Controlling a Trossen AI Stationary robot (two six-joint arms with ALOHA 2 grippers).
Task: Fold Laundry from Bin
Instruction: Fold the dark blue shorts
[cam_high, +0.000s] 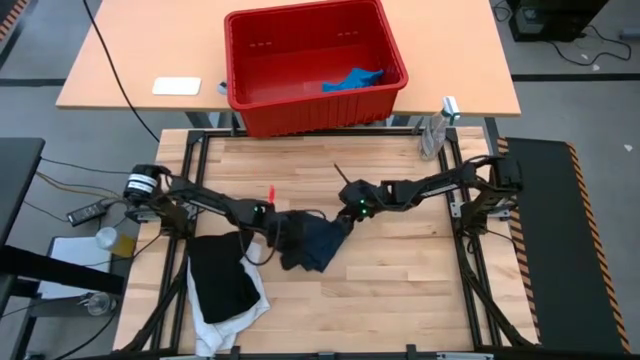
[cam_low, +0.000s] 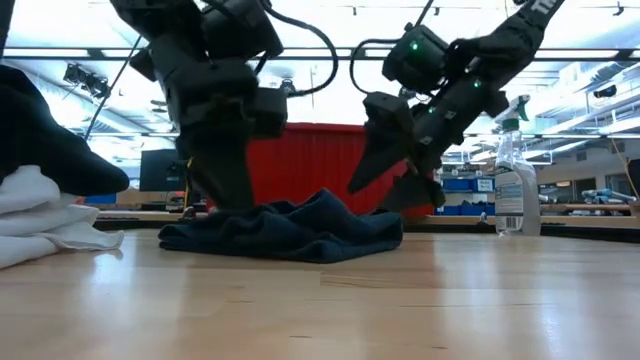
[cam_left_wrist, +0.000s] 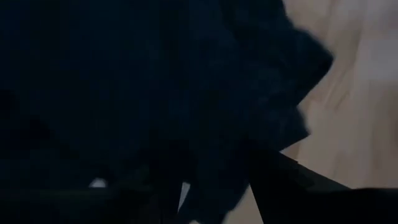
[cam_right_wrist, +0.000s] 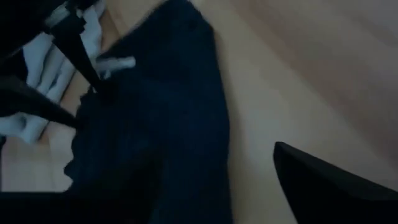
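A dark navy garment (cam_high: 315, 245) lies bunched in the middle of the wooden table, a low heap in the low view (cam_low: 290, 230). My left gripper (cam_high: 272, 225) comes down onto its left end and is part open over it; the dark cloth (cam_left_wrist: 186, 81) fills the left wrist view. My right gripper (cam_low: 395, 185) stands open just above the garment's right end, with nothing between its fingers. A black garment (cam_high: 222, 278) lies on a white one (cam_high: 240, 318) at the near left. The red bin (cam_high: 320, 112) stands on the far table with a small bright blue cloth (cam_high: 352, 79) lying on its floor. My left gripper is part open at the navy garment's left end (cam_low: 235, 212), slanting down from above and from the table's left. The cloth itself hides the fingertips, so how many layers they have, if any, cannot be told. The garment lies slack on the table below the fingers.
A clear spray bottle (cam_high: 435, 130) stands at the table's far right corner. Bare wood lies to the near right of the navy garment. The black and white pile (cam_low: 40, 200) takes up the near left.
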